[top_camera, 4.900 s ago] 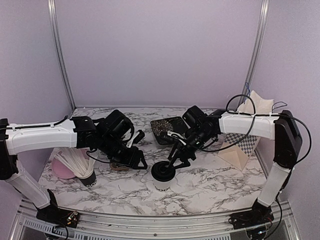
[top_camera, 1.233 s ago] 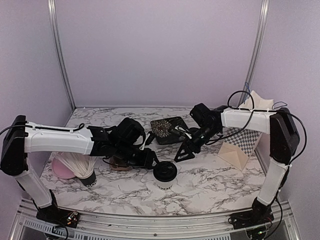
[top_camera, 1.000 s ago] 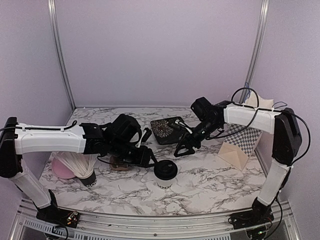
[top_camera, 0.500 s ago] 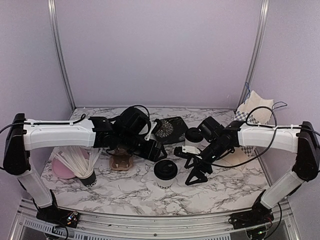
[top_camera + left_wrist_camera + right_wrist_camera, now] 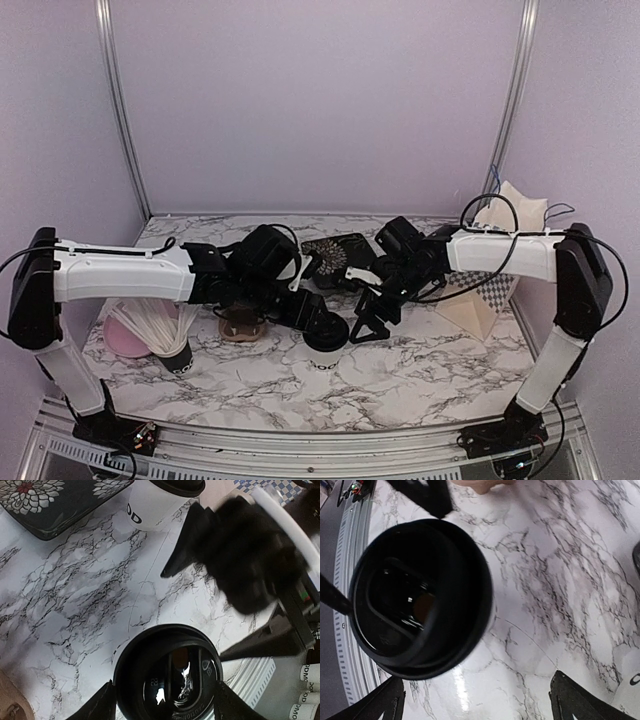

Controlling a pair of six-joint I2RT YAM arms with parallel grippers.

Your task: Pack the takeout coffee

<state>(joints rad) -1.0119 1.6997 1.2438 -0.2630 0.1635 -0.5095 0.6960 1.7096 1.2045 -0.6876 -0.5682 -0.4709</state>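
One takeout coffee cup [image 5: 325, 362], white with a black lid, stands on the marble near the middle front. My left gripper [image 5: 322, 325] hangs right over it. In the left wrist view the lid [image 5: 167, 672] sits between the fingers of my open left gripper [image 5: 167, 707], one on each side. My right gripper [image 5: 368, 322] is open just right of that cup. In the right wrist view the lid [image 5: 420, 595] lies up and left of the open gripper [image 5: 482, 705]. The second cup [image 5: 150, 505] stands farther back; the right arm mostly hides it from above.
A brown cardboard cup tray [image 5: 240, 325] lies left of the cup. A black cup of white sticks [image 5: 175, 345] and a pink dish [image 5: 125, 340] are at the front left. A black floral tray [image 5: 335, 255] is behind, and a checkered paper bag [image 5: 480, 290] is at the right.
My left gripper has moved to the right onto the front cup. My right gripper swung away, then came back in close to the cup's right side.
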